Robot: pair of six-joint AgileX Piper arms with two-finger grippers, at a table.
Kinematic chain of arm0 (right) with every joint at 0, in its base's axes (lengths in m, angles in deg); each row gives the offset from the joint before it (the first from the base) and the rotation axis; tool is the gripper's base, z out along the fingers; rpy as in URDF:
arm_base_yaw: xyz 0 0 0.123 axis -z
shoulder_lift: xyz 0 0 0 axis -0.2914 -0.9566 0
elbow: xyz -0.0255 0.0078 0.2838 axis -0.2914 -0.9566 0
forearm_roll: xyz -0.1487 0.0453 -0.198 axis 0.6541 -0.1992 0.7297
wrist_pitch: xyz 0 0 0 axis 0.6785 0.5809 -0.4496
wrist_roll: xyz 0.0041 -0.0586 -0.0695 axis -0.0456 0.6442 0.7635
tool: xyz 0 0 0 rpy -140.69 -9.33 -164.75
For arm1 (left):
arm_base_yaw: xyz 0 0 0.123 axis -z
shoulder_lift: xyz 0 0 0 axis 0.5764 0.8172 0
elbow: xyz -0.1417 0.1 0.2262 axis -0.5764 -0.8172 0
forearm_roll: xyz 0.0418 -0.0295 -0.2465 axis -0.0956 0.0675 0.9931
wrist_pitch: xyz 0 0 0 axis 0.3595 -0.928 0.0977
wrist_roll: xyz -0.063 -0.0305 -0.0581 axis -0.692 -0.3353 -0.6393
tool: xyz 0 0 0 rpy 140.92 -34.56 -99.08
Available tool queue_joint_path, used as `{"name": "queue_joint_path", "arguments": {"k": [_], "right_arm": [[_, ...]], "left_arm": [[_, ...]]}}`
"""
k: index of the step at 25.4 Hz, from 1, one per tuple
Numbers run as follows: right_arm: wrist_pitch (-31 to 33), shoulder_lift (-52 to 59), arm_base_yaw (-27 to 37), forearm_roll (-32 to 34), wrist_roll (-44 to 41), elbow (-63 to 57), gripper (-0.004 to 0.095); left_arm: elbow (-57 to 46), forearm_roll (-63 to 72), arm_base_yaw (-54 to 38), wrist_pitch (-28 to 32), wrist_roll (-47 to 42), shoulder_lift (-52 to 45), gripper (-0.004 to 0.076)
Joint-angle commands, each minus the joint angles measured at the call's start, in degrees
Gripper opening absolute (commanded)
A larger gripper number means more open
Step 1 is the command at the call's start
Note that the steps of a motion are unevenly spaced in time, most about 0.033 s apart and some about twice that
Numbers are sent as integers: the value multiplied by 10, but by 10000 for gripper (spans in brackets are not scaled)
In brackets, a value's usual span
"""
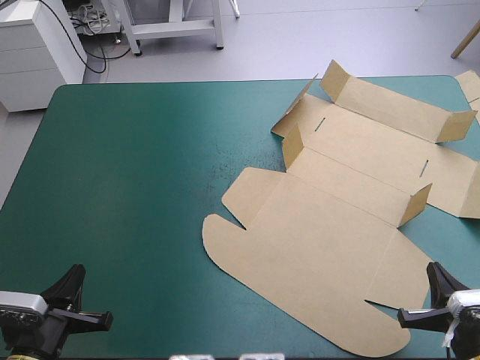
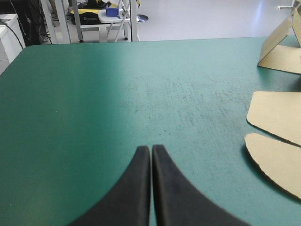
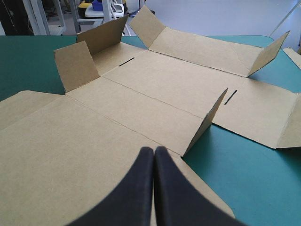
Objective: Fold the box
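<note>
**A:** From above, where is the box?

**B:** The box [image 1: 337, 217] lies unfolded and nearly flat on the right half of the teal-green cover [image 1: 127, 180]. Its rounded lid panel [image 1: 300, 262] points toward the near edge. Four small flaps [image 1: 292, 146] stand up at the corners of the two middle panels. A separate piece of brown board [image 1: 470, 84] shows at the table's far right corner.

**A:** And the arms?

**B:** Both sit low at the near edge. The left gripper [image 1: 73, 276] is at the near left corner, well apart from the box. The right gripper [image 1: 437, 276] is just beside the box's near right edge.

**A:** What about the left wrist view?

**B:** The left gripper [image 2: 151, 149] has its black fingers pressed together in one pointed arch, with nothing between them. Bare cover [image 2: 94, 103] lies ahead of it. The box's rounded edges [image 2: 277, 117] lie ahead and off to the side toward the other arm.

**A:** And the right wrist view?

**B:** It is the same arch: the right gripper [image 3: 154, 150] is closed and empty, with its tips over the lid panel [image 3: 56, 155]. Ahead of it the box [image 3: 164, 89] spreads out, with one raised flap [image 3: 207, 123] just beside the fingertips. Two narrow slots [image 3: 126, 61] are cut in the panel beyond.
</note>
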Motion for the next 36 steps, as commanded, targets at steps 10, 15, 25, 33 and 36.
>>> {"name": "queue_joint_path", "arguments": {"k": [10, 15, 25, 33, 36], "right_arm": [[-41, 11, -2, -7, 17, 18, -7], [-40, 11, -2, -31, 50, 18, 222], [-40, 11, -2, -28, 45, 18, 798], [-40, 11, -2, -21, 33, 18, 795], [-38, 5, -2, 10, -22, 19, 794]], "left_arm": [[12, 9, 0, 48, -3, -7, -8], [12, 9, 0, 48, -2, -7, -8], [12, 9, 0, 48, 0, -7, -8], [12, 9, 0, 48, 0, -7, -8], [12, 9, 0, 48, 0, -7, -8]]}}
